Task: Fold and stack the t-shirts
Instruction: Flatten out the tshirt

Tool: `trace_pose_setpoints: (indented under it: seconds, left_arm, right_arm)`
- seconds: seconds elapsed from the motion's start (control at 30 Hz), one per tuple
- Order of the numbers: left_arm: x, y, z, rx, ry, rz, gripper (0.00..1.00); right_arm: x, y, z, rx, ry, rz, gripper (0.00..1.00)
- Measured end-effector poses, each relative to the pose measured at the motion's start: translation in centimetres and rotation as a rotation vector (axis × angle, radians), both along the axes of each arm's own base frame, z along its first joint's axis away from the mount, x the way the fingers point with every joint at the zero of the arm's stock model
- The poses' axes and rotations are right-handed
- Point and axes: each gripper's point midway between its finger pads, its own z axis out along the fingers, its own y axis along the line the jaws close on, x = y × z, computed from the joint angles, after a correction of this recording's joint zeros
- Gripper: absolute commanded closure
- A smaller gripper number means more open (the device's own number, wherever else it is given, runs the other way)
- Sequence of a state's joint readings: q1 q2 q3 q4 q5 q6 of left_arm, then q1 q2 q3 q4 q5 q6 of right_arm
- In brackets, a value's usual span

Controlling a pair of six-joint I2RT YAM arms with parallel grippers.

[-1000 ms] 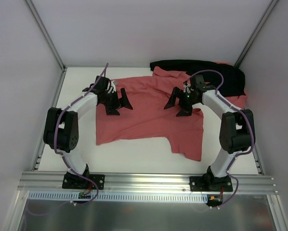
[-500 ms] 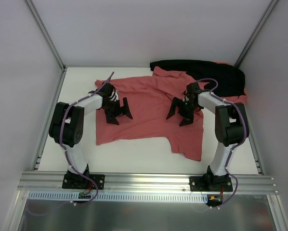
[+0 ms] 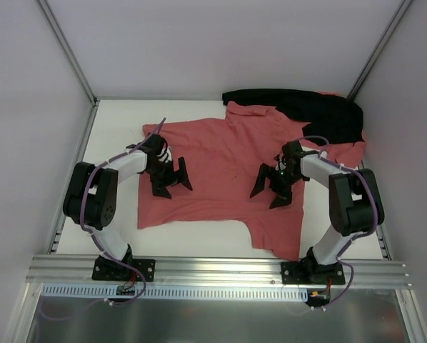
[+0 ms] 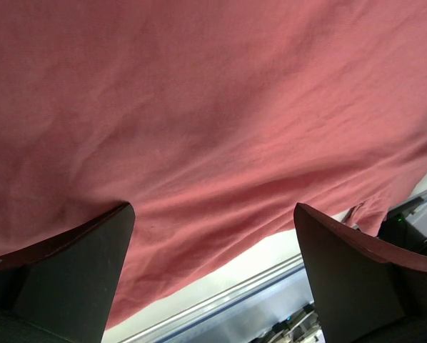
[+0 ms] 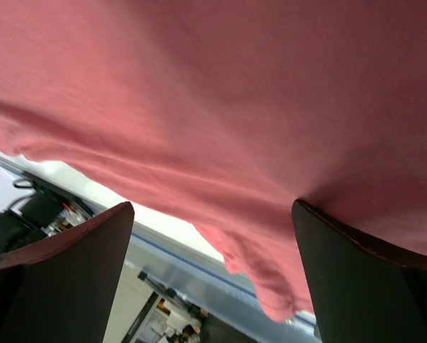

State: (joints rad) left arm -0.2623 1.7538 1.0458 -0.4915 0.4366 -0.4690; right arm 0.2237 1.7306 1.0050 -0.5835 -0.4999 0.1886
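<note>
Dark cloth back-R hides pink fabric under it. Salmon t-shirt spread, wrinkled; your left gripper & right gripper wide, empty.

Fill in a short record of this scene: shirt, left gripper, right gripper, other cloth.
shirt: salmon-red t-shirt spread open, slightly wrinkled, on the white table
left gripper: open, over the shirt's left part, holding nothing
right gripper: open, over the shirt's right part, holding nothing
other cloth: black garment bunched at the far right corner
</note>
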Motion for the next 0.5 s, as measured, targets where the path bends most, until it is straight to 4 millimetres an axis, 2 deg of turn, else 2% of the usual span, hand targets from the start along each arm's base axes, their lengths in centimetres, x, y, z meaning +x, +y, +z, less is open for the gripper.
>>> trace_pose_setpoints:
  seconds: [0.17, 0.27, 0.37, 0.5]
  left_arm:
    - [-3.5, 1.3, -0.1, 0.029, 0.032, -0.005, 0.01]
    - [-5.4, 2.1, -0.2, 0.053, 0.051, -0.003, 0.01]
    - [-6.6, 2.9, 0.1, 0.087, 0.051, 0.003, 0.01]
    - [-6.0, 3.8, 2.1, 0.123, -0.045, 0.027, 0.01]
  right_arm:
    - [-4.5, -1.0, 0.0, -0.017, 0.069, 0.017, 0.00]
    - [-6.1, -1.4, 0.4, -0.022, 0.090, 0.021, 0.01]
    - [-6.3, -1.5, 1.2, -0.021, 0.066, 0.022, 0.01]
    - [-5.1, -1.5, 3.5, -0.025, 0.009, 0.020, 0.01]
